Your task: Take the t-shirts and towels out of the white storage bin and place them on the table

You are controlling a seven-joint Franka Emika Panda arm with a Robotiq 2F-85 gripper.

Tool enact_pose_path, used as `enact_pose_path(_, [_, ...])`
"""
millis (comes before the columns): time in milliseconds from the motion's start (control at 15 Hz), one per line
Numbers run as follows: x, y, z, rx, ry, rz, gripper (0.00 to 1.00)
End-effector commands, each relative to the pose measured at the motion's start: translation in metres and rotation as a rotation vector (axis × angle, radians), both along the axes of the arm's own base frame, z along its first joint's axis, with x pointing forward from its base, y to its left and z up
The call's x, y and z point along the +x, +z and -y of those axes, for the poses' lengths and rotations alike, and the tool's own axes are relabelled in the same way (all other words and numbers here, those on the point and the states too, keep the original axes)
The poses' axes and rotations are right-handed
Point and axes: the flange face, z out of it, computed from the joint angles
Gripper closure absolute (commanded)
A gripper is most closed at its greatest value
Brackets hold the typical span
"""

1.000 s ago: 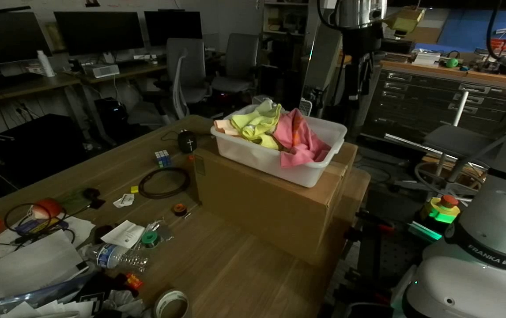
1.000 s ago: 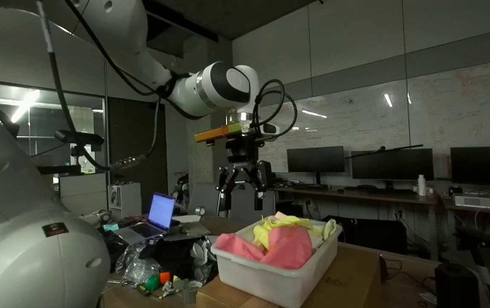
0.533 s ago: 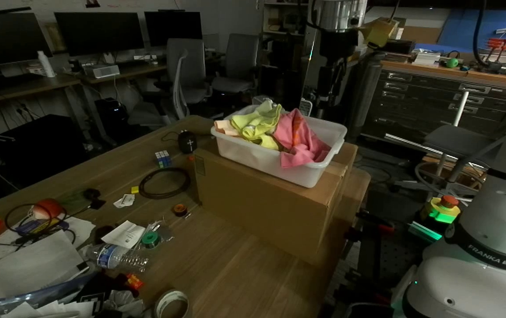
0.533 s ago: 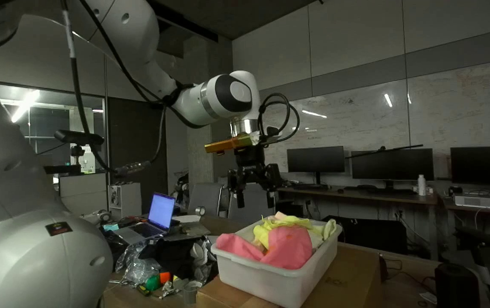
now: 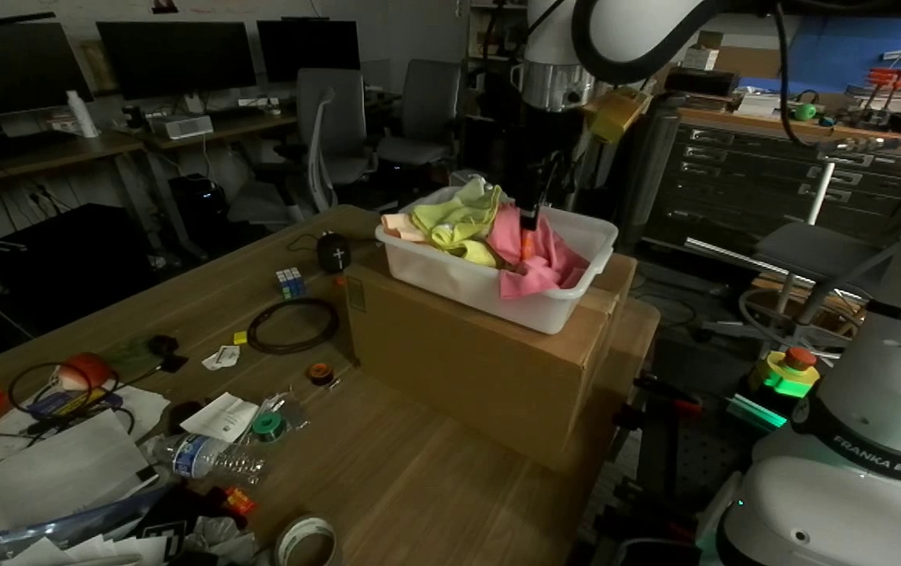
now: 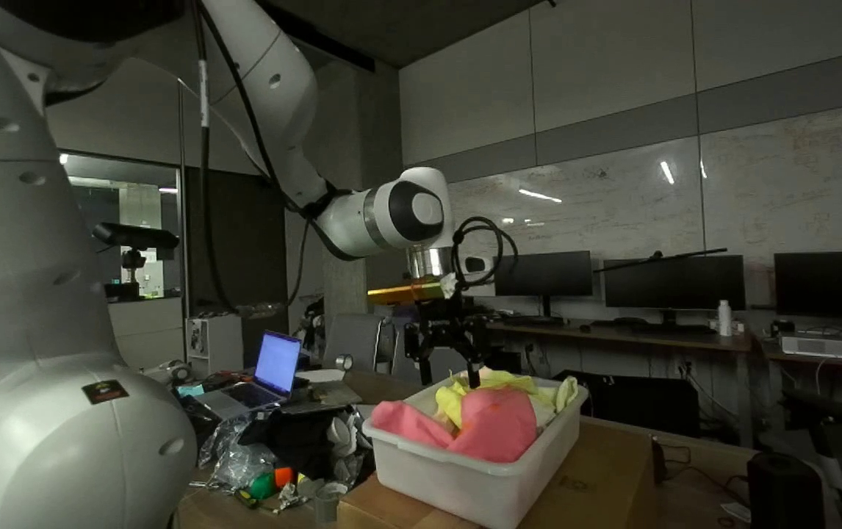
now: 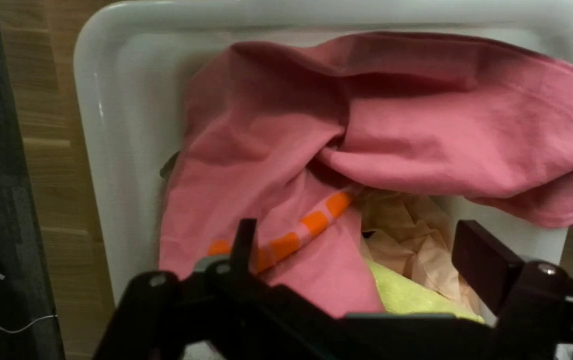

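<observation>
White rectangular plastic storage bin (image 6: 447, 481): set upright on top of a large brown cardboard box (image 5: 466, 369) in both exterior views, its open top facing me.
Crumpled pink cloth (image 7: 406, 130): heaped in the bin below me, a broken orange stripe running across it, one part lapping over the rim.
Pale yellow-green cloth (image 5: 458, 215): bunched in the bin, just beside the pink cloth.
Pale peach cloth (image 5: 401, 226): at the bin's end, beside the yellow-green cloth; folds of like shade show next to the pink cloth in the wrist view.
Black two-fingered end effector (image 6: 450, 376): mine, pointing down over the bin, fingers spread wide apart.
Contact: in an exterior view one dark fingertip overlaps the pink cloth; from this angle I cannot tell whether it touches.
White jointed arm (image 6: 281, 110): mine, extended from the left of an exterior view to above the bin.
Light-brown wooden surface (image 5: 419, 487): carries the cardboard box, a clear plastic bottle (image 5: 203, 456), a small multicoloured puzzle cube (image 5: 290, 282) and a black rounded device (image 5: 333, 252).
</observation>
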Motion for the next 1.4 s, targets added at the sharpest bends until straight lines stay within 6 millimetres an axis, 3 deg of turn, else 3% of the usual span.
enact_pose_path(0, [0.019,-0.024,0.004,-0.019,-0.065,0.028,0.0])
enact_pose_path(267, [0.032,-0.048,0.019,-0.031,-0.163,0.054,0.0])
enact_pose_path(600, [0.043,-0.064,0.038,-0.058,-0.266,0.126,0.0])
enact_pose_path(933, [0.046,-0.077,0.04,-0.106,-0.304,0.133,0.0])
enact_pose_path(1000, [0.046,-0.077,0.039,-0.107,-0.305,0.13,0.25])
enact_pose_path(1133, [0.046,-0.076,0.038,-0.106,-0.308,0.127,0.32])
enact_pose_path(1333, [0.046,-0.073,0.038,-0.101,-0.308,0.123,0.58])
